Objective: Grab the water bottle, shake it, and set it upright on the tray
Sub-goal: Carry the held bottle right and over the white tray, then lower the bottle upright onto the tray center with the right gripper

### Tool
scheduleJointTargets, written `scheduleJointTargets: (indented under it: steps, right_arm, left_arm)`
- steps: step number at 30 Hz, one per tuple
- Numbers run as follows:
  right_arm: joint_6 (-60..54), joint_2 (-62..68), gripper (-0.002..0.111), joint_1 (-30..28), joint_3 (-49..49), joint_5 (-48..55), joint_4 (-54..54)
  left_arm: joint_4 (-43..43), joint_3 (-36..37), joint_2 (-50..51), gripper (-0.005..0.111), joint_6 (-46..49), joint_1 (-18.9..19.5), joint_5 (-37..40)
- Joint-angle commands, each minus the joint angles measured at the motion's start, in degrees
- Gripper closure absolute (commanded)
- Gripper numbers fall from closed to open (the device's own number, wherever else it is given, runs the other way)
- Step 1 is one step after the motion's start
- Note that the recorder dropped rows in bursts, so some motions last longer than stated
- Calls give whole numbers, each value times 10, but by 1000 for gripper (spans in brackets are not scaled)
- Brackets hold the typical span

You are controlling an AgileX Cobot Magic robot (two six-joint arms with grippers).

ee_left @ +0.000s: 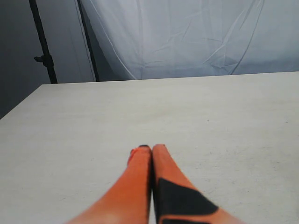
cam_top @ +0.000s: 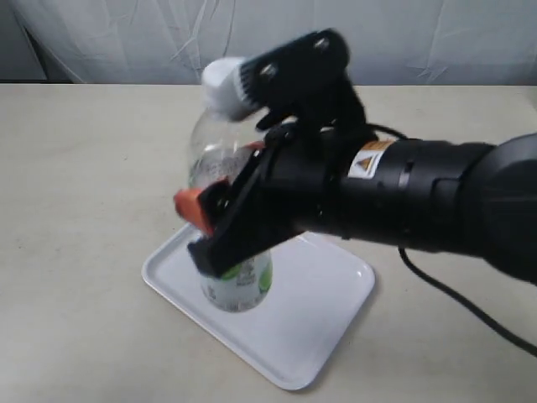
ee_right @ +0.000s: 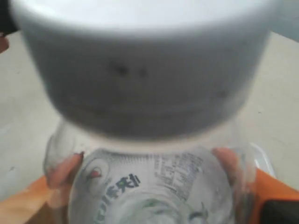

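The clear water bottle (cam_top: 220,159) with a white cap is held up above the white tray (cam_top: 310,319), near the tray's left part. My right gripper (cam_top: 210,227) is shut on the bottle's body from the right, its orange fingertips (ee_right: 63,170) pressing both sides. In the right wrist view the cap fills the upper frame and the water bottle (ee_right: 149,186) label shows below it. My left gripper (ee_left: 151,149) is shut with nothing in it, over bare table; it does not appear in the exterior view.
The pale table (cam_top: 75,168) runs to a white cloth backdrop (cam_top: 419,34). A black cable (cam_top: 470,311) trails from the right arm across the table. A dark stand pole (ee_left: 43,44) rises at the backdrop's edge in the left wrist view.
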Motion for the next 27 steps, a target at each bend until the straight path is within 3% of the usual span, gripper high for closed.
scheduleJointTargets:
  steps: [1,5,8,14,17,19,24,27]
  right_arm:
    - [-12,2,109,-6,-3,-65,-50]
    - [-19,2,109,-86,-3,-193,8]
    - [-3,2,109,-99,-3,-233,61]
    - [43,2,109,-50,-3,-128,25]
    - [41,2,109,-8,-3,-131,4]
    - [41,2,109,14,-3,-181,-31]
    - [41,2,109,45,-3,-432,-37]
    - [36,2,109,44,-3,-470,-36]
  left_arm:
    - [1,1,-3,107,-2,0,-3]
    - [1,1,-3,107,-2,0,-3]
    - [1,1,-3,107,-2,0,-3]
    - [1,1,-3,107,-2,0,-3]
    - [1,1,-3,107,-2,0,-3]
    - [1,1,-3,107,-2,0,-3]
    - [1,1,-3,107,-2,0,-3]
    - [1,1,-3,107,-2,0,-3]
